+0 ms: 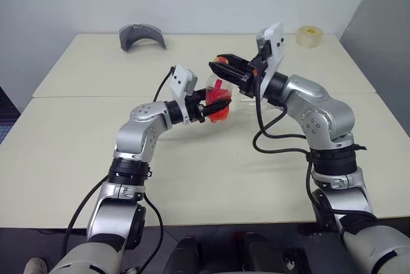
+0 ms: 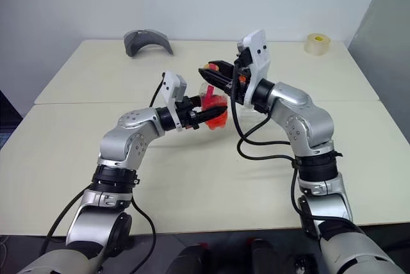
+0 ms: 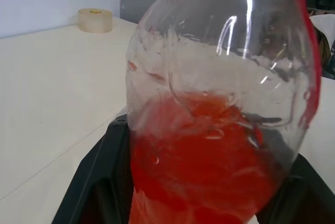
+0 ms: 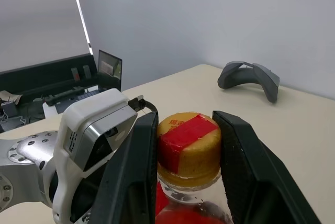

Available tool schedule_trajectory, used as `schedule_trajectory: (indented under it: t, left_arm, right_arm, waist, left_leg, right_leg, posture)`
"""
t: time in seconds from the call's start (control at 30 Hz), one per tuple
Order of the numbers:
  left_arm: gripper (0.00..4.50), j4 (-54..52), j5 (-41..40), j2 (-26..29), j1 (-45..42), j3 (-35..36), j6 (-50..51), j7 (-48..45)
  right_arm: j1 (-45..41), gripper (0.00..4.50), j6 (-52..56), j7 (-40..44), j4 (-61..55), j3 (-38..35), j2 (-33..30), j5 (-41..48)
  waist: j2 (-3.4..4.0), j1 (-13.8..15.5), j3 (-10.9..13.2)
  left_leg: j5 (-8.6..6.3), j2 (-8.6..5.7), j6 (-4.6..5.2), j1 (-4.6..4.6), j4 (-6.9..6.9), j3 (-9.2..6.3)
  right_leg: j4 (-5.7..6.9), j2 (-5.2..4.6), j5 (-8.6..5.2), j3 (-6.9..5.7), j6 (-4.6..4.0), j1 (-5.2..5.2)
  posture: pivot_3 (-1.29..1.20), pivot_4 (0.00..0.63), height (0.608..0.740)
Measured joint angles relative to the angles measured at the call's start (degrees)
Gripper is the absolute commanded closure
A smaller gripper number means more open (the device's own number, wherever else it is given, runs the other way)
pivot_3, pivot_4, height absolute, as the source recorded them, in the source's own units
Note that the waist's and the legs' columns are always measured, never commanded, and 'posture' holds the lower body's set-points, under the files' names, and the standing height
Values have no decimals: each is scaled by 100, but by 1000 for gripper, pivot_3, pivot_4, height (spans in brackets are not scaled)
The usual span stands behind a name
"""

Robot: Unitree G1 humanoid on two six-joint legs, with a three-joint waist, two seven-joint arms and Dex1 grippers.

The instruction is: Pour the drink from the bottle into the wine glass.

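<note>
The bottle (image 3: 220,103) is a clear plastic one, held roughly upright above the middle of the table (image 1: 77,139). The red drink (image 3: 199,156) fills its lower part. My left gripper (image 1: 214,109) is shut on the bottle's rounded body, with a black finger (image 3: 99,182) on each side. My right gripper (image 1: 224,66) reaches in from the right at the top, its fingers (image 4: 131,171) pressed on both sides of the yellow-and-red cap (image 4: 188,145). A faint clear shape lies on the table under my right wrist; I cannot tell whether it is the wine glass.
A grey curved object (image 1: 141,35) lies at the table's far left edge. A roll of tape (image 1: 311,36) sits at the far right corner. A seam runs across the table between its two halves.
</note>
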Motion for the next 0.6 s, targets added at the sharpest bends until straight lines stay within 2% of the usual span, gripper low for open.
schedule_trajectory:
  t: [0.23,0.47,0.6]
  left_arm:
    - [2289,-585,-53,98,286,58,319,125]
    - [2292,-2215,-644,738,838,297,1063,101]
    - [2369,-3150,-1252,1071,1057,511,1739,114]
  right_arm:
    - [-14,3222,0,213,1,36,16,21]
    - [-566,3222,-59,1651,86,284,-219,211]
    - [-905,3222,-36,2607,175,310,-293,402]
  waist:
    - [1,-6,1]
    - [14,-10,9]
    - [15,-9,10]
  left_leg:
    - [0,1,0,-3,-1,1]
    - [-11,1,19,-3,-1,-1]
    - [-11,1,20,-4,-1,-1]
  right_leg:
    - [0,0,0,2,0,-5]
    - [0,0,0,1,0,-6]
    - [-2,0,0,1,0,-5]
  posture:
    - [0,150,740]
    - [0,150,740]
    - [0,150,740]
